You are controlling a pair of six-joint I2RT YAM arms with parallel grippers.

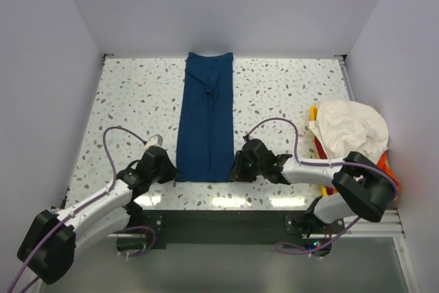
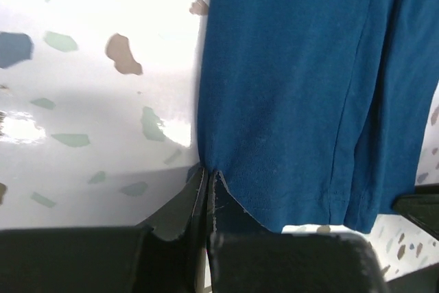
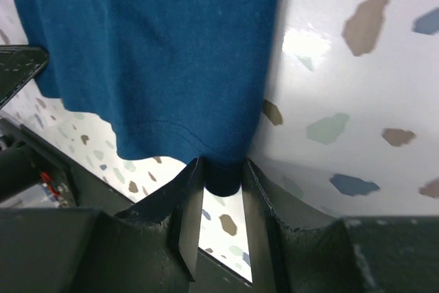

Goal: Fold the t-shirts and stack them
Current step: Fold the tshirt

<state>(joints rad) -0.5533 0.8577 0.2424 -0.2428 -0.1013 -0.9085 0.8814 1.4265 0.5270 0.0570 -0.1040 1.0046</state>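
Left claw [image 2: 208, 175] clenched on one hem corner and right claw [image 3: 223, 169] part open at the other hem corner of the shirt [image 1: 206, 118] stretching ahead; cloth judged light, limp; corners grip best.

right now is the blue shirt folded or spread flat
Folded lengthwise: the blue t-shirt lies as a long narrow strip, no sleeves showing.

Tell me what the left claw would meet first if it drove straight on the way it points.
The navy t-shirt. The left claw is shut on its near hem corner, so straight ahead it would likely push into that cloth, along the shirt's left edge.
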